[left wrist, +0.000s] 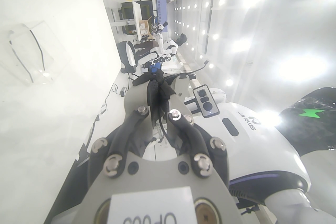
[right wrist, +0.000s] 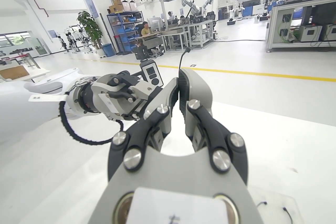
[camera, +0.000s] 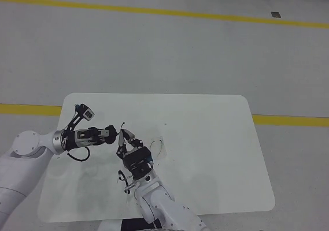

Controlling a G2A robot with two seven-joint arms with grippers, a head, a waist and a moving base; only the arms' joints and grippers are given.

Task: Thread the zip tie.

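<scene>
Right gripper: closed tight on the zip tie. From my right wrist camera I see both black pads pressed together, with the strap pinched at the tips.
Zip tie: held up off the desk. It stands out of the right fingertips and bends slightly, with its small square head at the free upper end. In my top view it is a thin dark line rising from the spot where the two grippers come together.
Left gripper: fingers drawn together, pads meeting along their length. I see a dark tangle at the tips and a thin black strand running behind the pads toward the palm. I cannot tell whether either is the tie, so I cannot say this claw grips anything.
Meeting point: the two grippers are tip to tip, touching or very nearly so. They are above the left half of the desk, nearer its far edge than its near edge. The left arm comes in over the left edge, the right arm over the near edge.
Clear holder: lies flat on the desk just beside the grippers, on their right-edge side, close to the desk's middle.
Spare ties: a few thin black ties lie inside the clear holder, apart from one another.
</scene>
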